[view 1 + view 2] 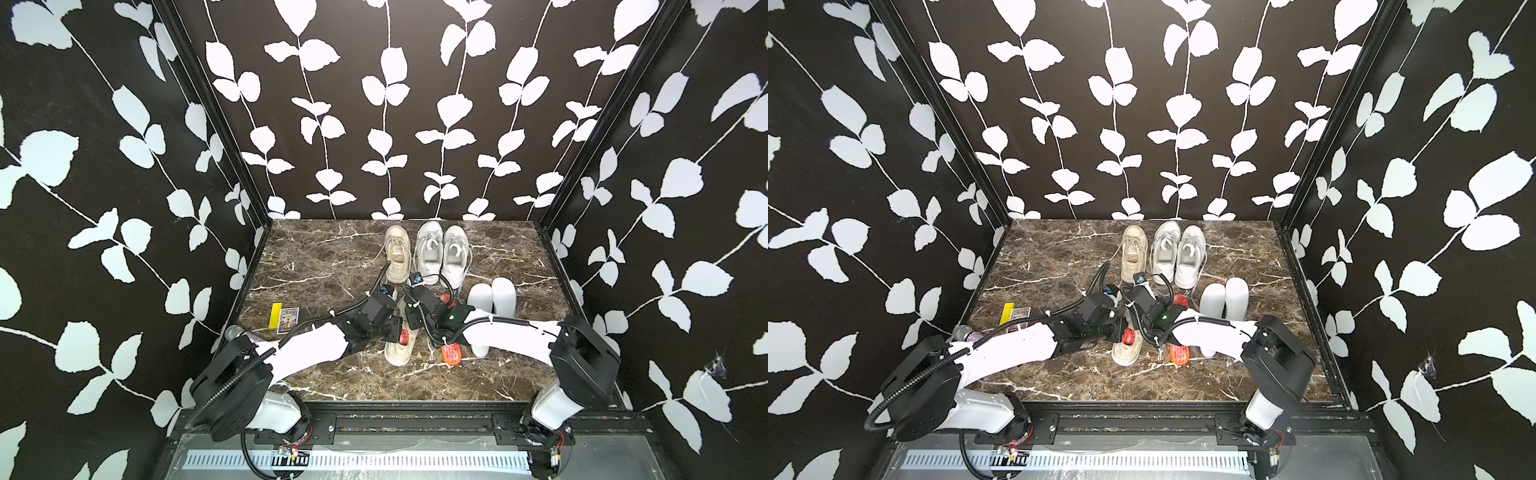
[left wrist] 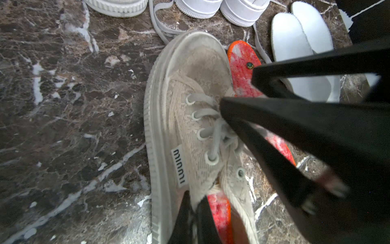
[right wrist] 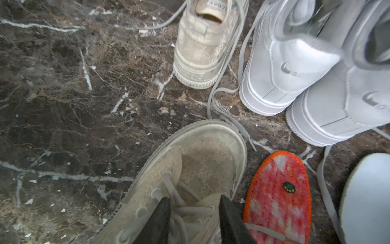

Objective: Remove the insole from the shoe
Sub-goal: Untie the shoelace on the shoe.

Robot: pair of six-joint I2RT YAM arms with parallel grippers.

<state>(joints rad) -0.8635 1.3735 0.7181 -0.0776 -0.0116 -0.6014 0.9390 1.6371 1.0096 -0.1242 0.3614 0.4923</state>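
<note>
Bracing the shoe [image 2: 185, 109], insole [image 2: 218, 209] still inside.
Left fingers [image 2: 182, 219] pinch its collar [image 2: 197, 196]; right fingers [image 3: 158, 219] straddle the laces [image 3: 190, 210], grip unclear; insole needs grasping next.

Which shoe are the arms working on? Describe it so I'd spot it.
On the marble table, look at the near middle. It is the beige lace sneaker, the only shoe with a red-orange insole inside; its twin stands farther back beside the white pair.
</note>
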